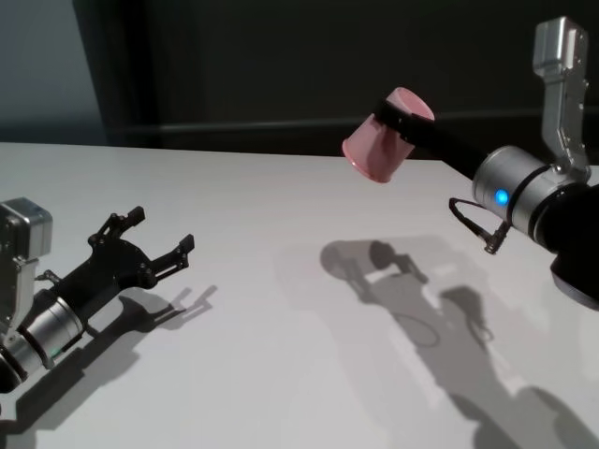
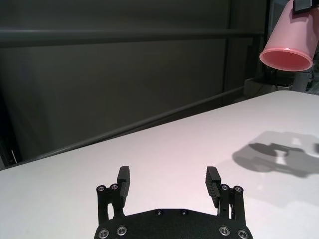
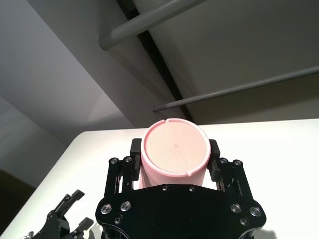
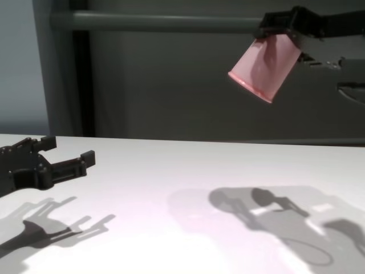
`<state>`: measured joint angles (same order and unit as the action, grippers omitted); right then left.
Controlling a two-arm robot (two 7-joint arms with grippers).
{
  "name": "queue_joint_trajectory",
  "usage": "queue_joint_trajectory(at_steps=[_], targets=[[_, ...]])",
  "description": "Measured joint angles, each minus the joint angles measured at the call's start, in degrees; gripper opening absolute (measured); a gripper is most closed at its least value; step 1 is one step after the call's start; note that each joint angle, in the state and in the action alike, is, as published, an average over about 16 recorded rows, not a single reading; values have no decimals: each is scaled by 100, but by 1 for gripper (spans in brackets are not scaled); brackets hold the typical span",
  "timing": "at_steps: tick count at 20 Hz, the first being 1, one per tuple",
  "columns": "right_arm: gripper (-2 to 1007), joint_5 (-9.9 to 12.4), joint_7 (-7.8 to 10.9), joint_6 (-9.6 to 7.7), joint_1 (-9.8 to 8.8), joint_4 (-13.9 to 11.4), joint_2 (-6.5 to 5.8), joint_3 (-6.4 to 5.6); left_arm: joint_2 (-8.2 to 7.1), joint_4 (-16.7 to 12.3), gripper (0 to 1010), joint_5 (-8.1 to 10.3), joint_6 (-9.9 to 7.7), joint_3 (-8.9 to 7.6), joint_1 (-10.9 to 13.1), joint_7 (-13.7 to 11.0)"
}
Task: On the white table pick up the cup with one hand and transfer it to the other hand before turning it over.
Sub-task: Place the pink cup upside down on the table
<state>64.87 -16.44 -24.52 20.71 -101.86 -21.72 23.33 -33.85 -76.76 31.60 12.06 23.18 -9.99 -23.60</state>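
The pink cup (image 1: 379,150) hangs high above the right half of the white table (image 1: 271,355), tilted with its mouth facing down and to the left. My right gripper (image 1: 404,116) is shut on it near its base, one finger on either side. In the right wrist view the cup's flat base (image 3: 175,154) fills the space between the fingers (image 3: 135,150). The chest view shows the cup (image 4: 263,65) well clear of the tabletop. My left gripper (image 1: 161,231) stays low over the table's left side, open and holding nothing, with the cup (image 2: 289,42) far off from it.
A dark wall with grey horizontal rails (image 4: 159,21) runs behind the table's far edge (image 1: 187,150). A short black cable (image 1: 477,229) loops off the right forearm. The shadows of both arms fall on the tabletop.
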Motion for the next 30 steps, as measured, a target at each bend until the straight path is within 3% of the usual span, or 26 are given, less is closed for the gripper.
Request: queue_joint_trajectory(at_steps=[7,15,22,30], targets=[[742,-143,-201,-349,258,118,-163,390,0,0,1001,0,0,0,0,0],[742,-250,-274,-642,410,273,-314,751,0,0,1001,0,0,0,0,0],[742,-439,-167,-860,483,434,-424,1042,0,0,1001,0,0,0,0,0],[742,-825,136,-1123,670,703,-472,1426,0,0,1001,0,0,0,0,0]])
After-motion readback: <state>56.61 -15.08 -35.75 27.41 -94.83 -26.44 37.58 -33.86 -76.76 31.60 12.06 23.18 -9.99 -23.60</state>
